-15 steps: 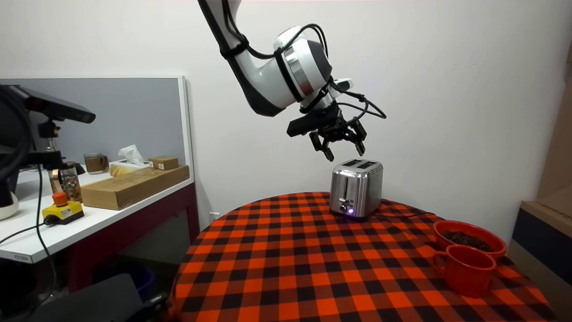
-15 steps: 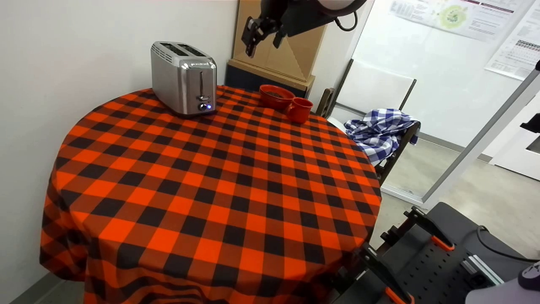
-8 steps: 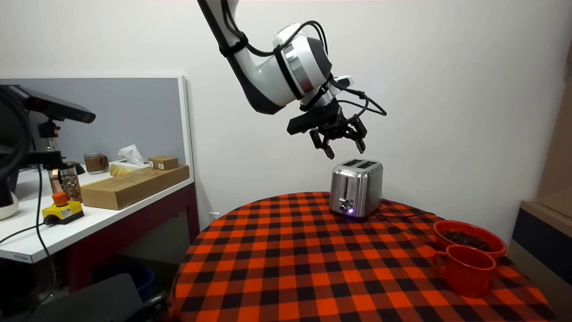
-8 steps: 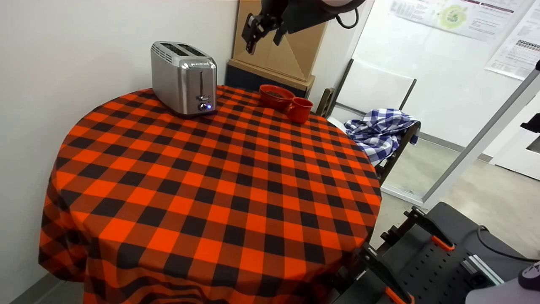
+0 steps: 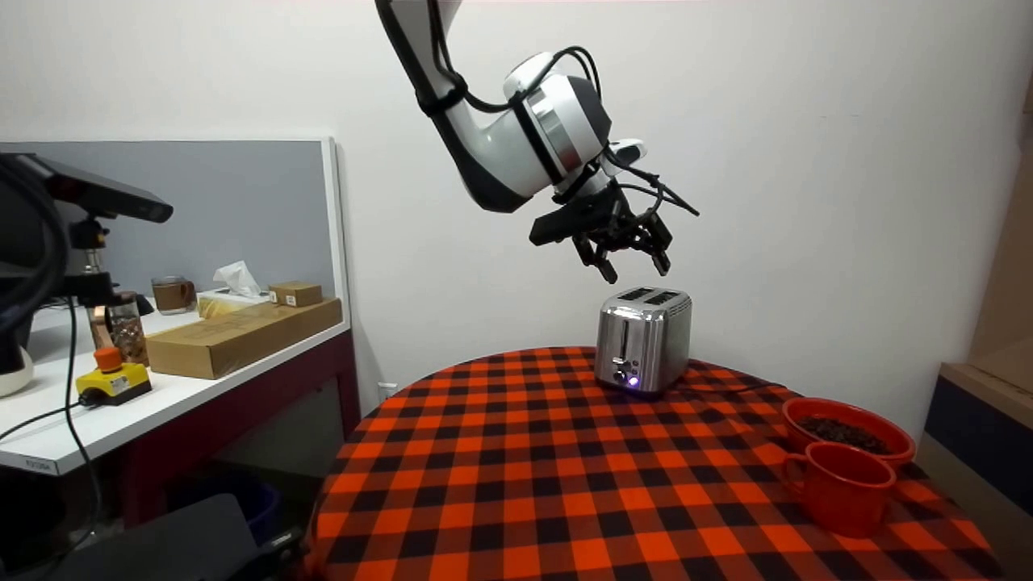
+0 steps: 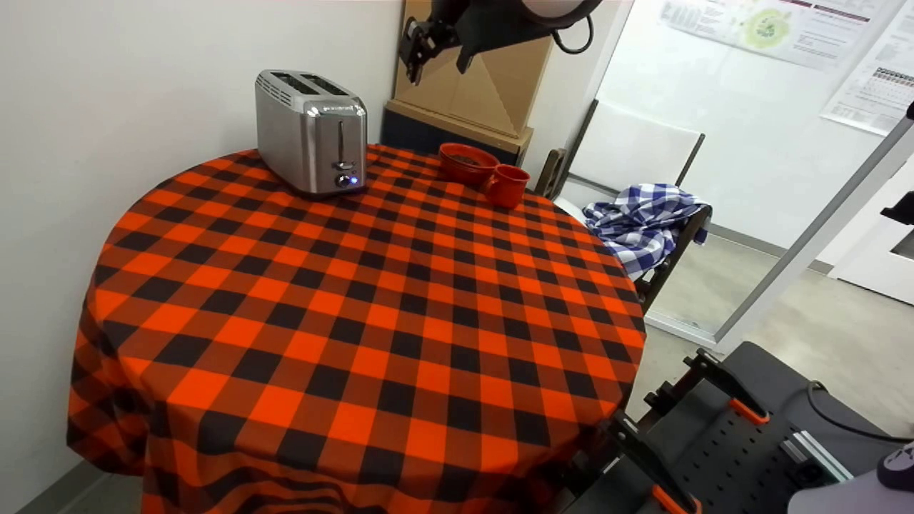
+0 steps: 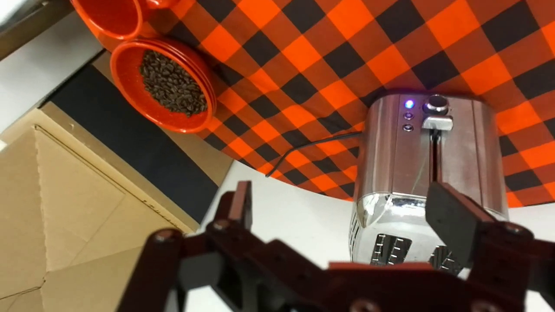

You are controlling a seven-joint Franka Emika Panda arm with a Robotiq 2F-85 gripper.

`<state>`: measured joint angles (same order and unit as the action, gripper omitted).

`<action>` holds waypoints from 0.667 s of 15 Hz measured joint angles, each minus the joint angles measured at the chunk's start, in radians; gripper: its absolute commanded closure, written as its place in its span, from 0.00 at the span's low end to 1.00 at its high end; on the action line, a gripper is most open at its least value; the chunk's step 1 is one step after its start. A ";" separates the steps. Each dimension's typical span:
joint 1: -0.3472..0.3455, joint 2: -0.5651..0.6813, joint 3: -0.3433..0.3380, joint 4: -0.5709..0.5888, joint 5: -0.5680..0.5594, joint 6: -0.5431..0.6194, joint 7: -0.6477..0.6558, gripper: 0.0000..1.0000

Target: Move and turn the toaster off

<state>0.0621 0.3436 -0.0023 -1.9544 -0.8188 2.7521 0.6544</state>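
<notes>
The silver toaster [image 5: 646, 347] stands upright on the red-and-black checked tablecloth, near the wall. It also shows in an exterior view [image 6: 307, 143] and in the wrist view [image 7: 381, 160]. Its lever [image 7: 438, 123] is low in the slot, beside a round knob [image 7: 435, 105] and a lit blue-purple light [image 7: 409, 104]. My gripper [image 5: 637, 273] is open and empty, a little above the toaster's top and apart from it. It also shows in an exterior view [image 6: 438, 73]. In the wrist view the right finger of my gripper [image 7: 338, 186] covers part of the toaster's top and one slot.
A red bowl of dark beans [image 7: 125, 82] and a red cup [image 5: 851, 500] stand by the table's edge. The toaster's cord [image 7: 312, 143] runs toward the wall. A cardboard box [image 7: 78, 195] stands beyond the table. The wall [image 5: 807, 202] is close behind the toaster.
My arm and gripper have shifted right in one exterior view and left in the other. The gripper has stayed open. The toaster, bowl and cup have not moved.
</notes>
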 measured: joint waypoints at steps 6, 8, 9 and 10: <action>0.051 0.229 -0.031 0.251 -0.049 -0.012 0.049 0.00; 0.061 0.315 -0.032 0.339 -0.049 -0.025 0.048 0.00; 0.071 0.356 -0.039 0.381 -0.038 -0.030 0.040 0.00; 0.083 0.394 -0.052 0.420 -0.020 -0.035 0.025 0.00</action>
<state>0.1456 0.7380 -0.0539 -1.5342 -0.8386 2.7172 0.6797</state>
